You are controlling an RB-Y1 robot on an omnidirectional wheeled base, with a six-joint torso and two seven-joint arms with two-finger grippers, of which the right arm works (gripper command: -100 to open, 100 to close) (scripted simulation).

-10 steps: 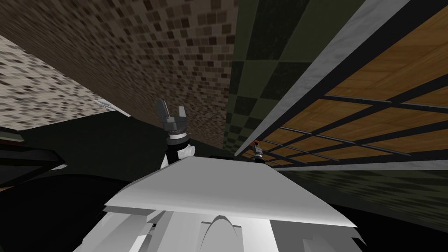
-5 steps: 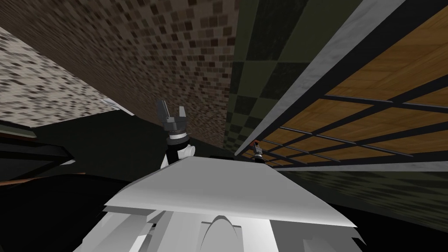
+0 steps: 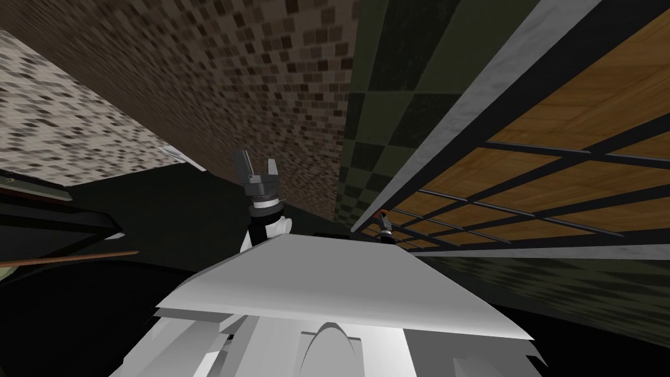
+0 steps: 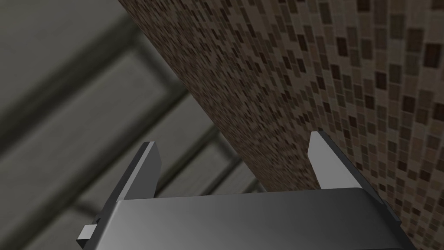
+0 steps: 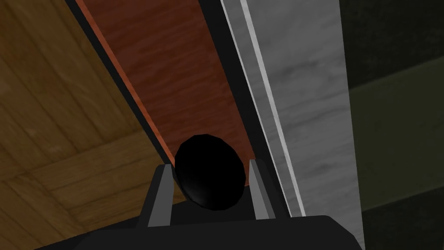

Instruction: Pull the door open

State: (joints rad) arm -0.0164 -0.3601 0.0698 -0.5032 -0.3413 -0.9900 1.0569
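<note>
A round black knob [image 5: 210,178] sits between the two fingers of my right gripper [image 5: 208,168], which press on its sides. The knob stands on a reddish-brown wooden strip of the door [image 5: 173,78], beside a grey frame [image 5: 299,108]. In the head view my right gripper [image 3: 383,219] shows small at the edge of the grey frame [image 3: 458,124], next to brown wooden panels crossed by dark bars [image 3: 556,177]. My left gripper [image 3: 258,171] is raised in front of my chest, open and holding nothing. Its fingers [image 4: 147,162] stand wide apart.
A brown mosaic wall [image 3: 262,85] rises ahead, close to my left gripper. A green checkered wall [image 3: 392,98] adjoins the grey frame. Dark shapes with a thin brown edge [image 3: 72,256] lie at the far left under a lighter mosaic wall [image 3: 59,137].
In the head view the lighter mosaic wall and the dark shapes at the far left have slid right and slightly up. A thin brown edge has come into sight there. Both grippers have barely moved.
</note>
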